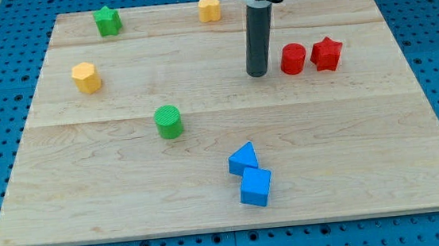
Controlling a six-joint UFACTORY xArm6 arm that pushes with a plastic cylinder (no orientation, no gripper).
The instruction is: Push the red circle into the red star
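Note:
The red circle (pixel 293 58) stands at the view's right on the wooden board, touching or almost touching the red star (pixel 327 54) just to its right. My tip (pixel 257 73) is on the board just left of the red circle, with a small gap between them. The rod rises straight up to the view's top.
A green star (pixel 107 21) and a yellow block (pixel 209 8) sit near the top edge. A yellow hexagon (pixel 86 77) is at the left, a green circle (pixel 168 121) left of centre. A blue triangle (pixel 243 159) and blue cube (pixel 256 187) touch near the bottom.

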